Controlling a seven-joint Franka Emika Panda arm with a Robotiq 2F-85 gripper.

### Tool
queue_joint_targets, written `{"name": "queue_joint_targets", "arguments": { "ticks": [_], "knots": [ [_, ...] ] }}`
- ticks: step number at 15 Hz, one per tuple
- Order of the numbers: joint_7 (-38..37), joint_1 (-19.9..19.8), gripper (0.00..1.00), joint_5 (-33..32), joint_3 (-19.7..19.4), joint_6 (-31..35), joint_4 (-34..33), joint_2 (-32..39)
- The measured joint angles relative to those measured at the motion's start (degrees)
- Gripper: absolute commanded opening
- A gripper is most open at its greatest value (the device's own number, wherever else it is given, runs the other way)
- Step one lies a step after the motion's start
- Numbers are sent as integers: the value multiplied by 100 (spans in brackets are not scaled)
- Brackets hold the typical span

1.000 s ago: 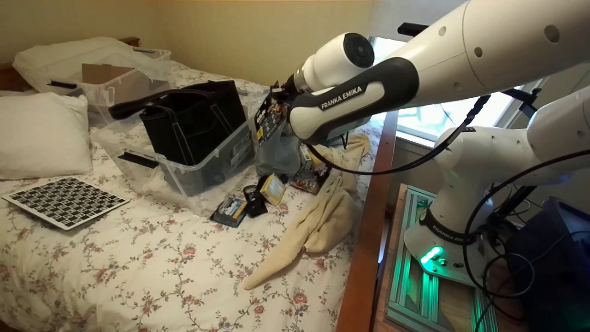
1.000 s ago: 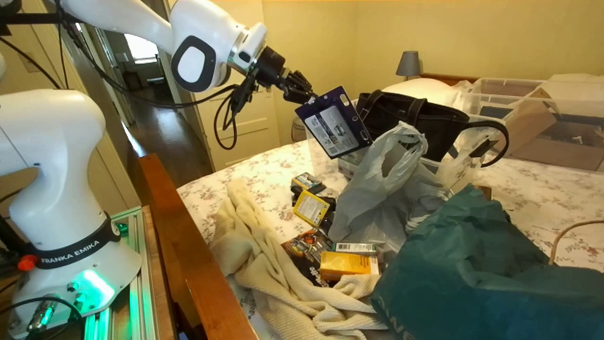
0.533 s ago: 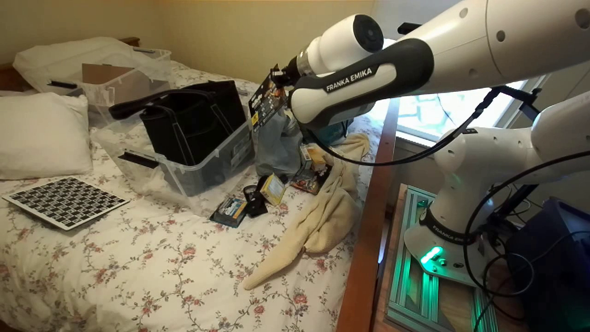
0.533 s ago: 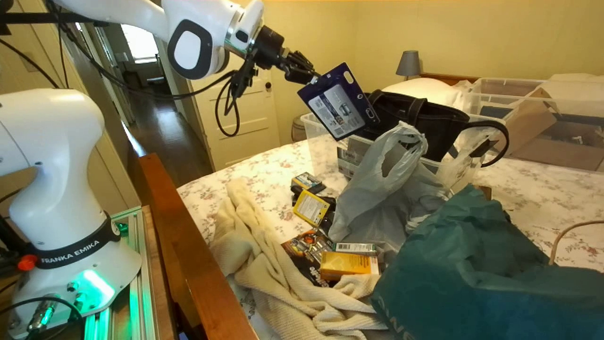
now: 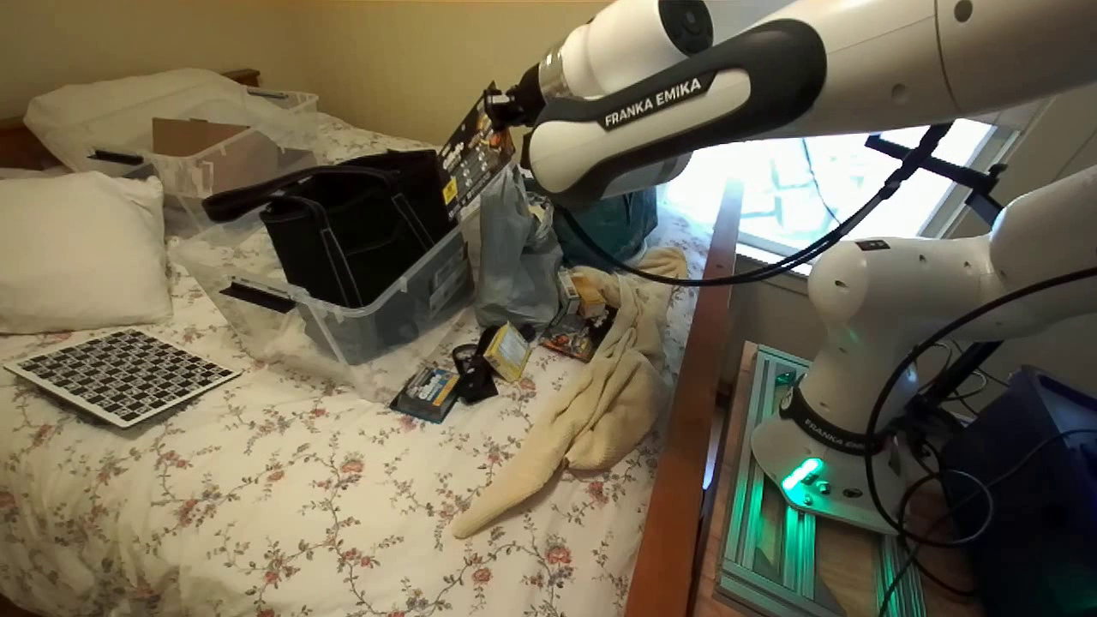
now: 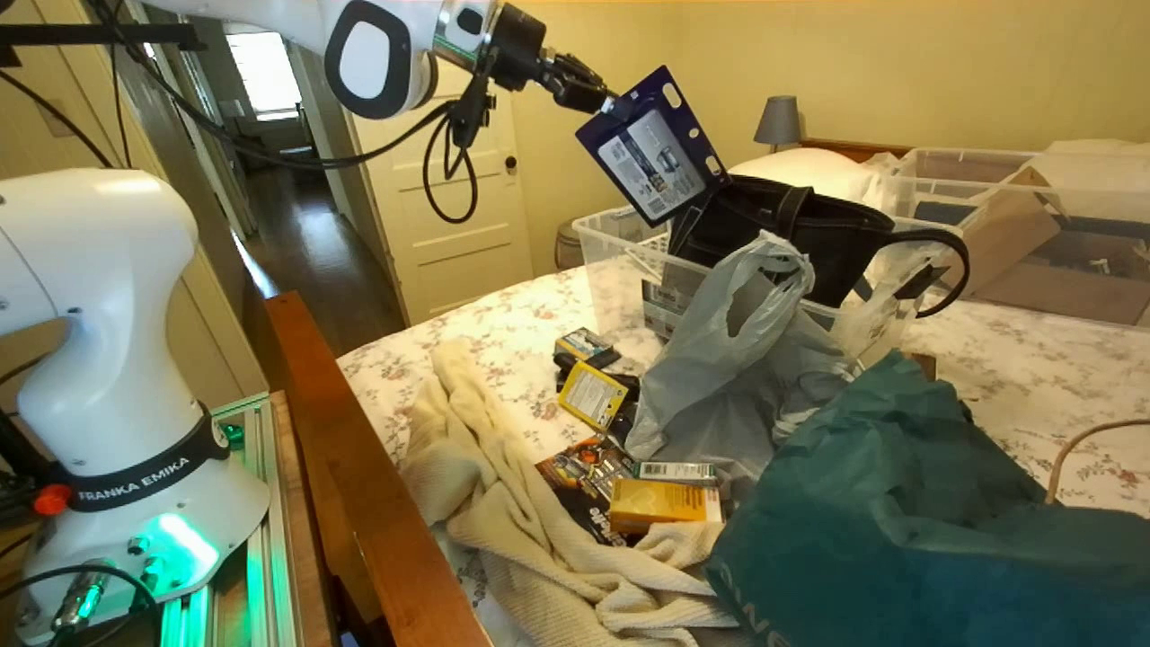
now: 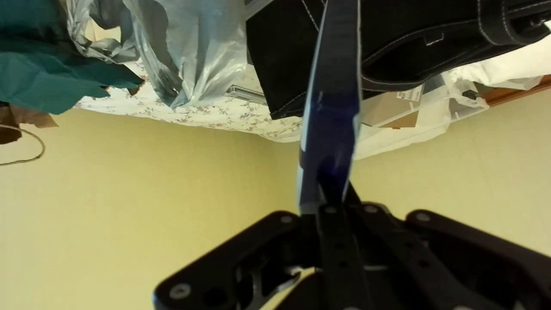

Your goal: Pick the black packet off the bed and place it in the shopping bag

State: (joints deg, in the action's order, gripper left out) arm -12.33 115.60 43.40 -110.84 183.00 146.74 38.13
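My gripper is shut on one edge of the flat black packet. In an exterior view its dark blue back with a white label faces the camera, below my fingertips. The packet hangs tilted in the air. Its lower edge is near the shopping bag's upper side in both exterior views. The shopping bag is black and boxy with loop handles, and leans in a clear bin. In the wrist view the packet is edge-on, running from the jaws across the shopping bag.
The clear bin holds the shopping bag. A grey plastic bag stands beside it, with a teal bag nearby. Small boxes, a yellow one among them, and a cream blanket lie on the bed. A wooden bed rail borders the robot.
My gripper has risen and carried the packet up and toward the shopping bag. The packet remains held. The bags, bin and boxes have not moved.
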Motion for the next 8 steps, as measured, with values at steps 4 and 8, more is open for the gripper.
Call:
{"name": "queue_joint_targets", "arguments": {
  "ticks": [4,8],
  "knots": [
    [31,-210,1,-460,2,-3,-415,-552],
    [44,-705,4,-959,160,-66,-926,-1265]
  ]
}}
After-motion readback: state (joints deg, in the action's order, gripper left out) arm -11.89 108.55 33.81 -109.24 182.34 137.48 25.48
